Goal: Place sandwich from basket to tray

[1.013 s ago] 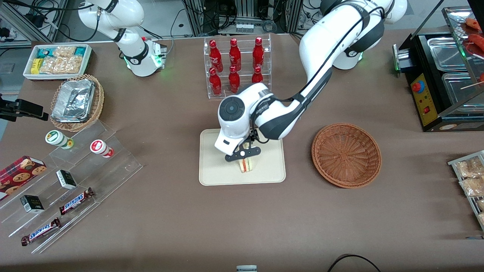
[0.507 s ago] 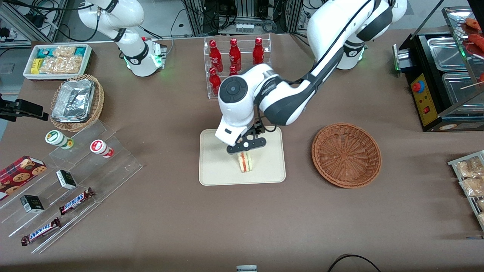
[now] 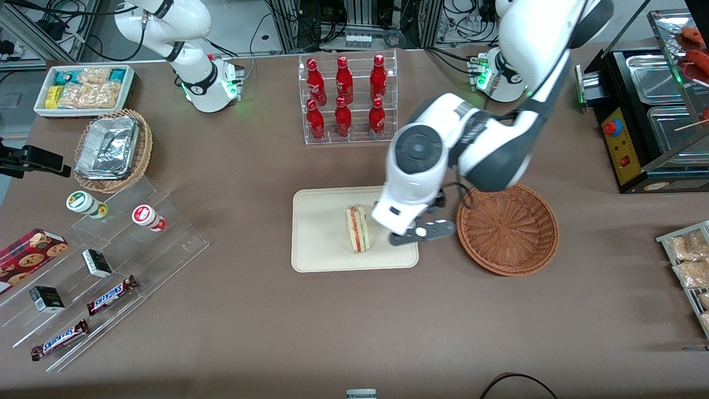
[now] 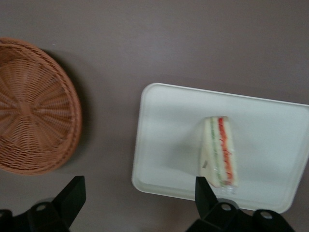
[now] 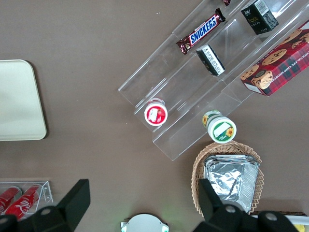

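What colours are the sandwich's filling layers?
Red-orange and green in the sandwich, clearest in the left wrist view.

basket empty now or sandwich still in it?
Empty. The basket shows only bare weave; the sandwich stands on the tray. The claw is open, above the tray's edge nearest the basket.

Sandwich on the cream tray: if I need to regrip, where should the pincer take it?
Probably from straight above, across the two flat bread faces of the triangular white-bread sandwich, which stands on edge on the cream rectangular tray. The open pincer hangs above the tray's basket-side rim.
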Controlling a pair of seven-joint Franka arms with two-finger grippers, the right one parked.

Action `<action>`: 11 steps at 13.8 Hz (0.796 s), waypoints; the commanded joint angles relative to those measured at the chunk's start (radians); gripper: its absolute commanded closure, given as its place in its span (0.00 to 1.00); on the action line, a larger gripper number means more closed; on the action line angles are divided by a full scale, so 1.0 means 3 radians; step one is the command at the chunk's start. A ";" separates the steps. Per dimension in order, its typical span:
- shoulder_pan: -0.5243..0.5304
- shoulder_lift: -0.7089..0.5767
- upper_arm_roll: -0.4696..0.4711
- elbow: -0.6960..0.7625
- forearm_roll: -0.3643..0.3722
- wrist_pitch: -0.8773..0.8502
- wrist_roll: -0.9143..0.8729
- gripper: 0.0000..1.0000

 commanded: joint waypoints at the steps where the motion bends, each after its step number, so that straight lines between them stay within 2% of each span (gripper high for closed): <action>1: 0.0363 -0.0417 -0.0009 -0.0531 -0.0109 0.0040 0.0483 0.00; 4: 0.0681 -0.0642 -0.0009 -0.0803 -0.0155 0.0055 0.0903 0.00; 8: 0.0865 -0.0765 0.0001 -0.0910 -0.0155 0.0081 0.1180 0.00; 11: 0.1146 -0.1189 0.0037 -0.1283 -0.0303 0.0091 0.1817 0.00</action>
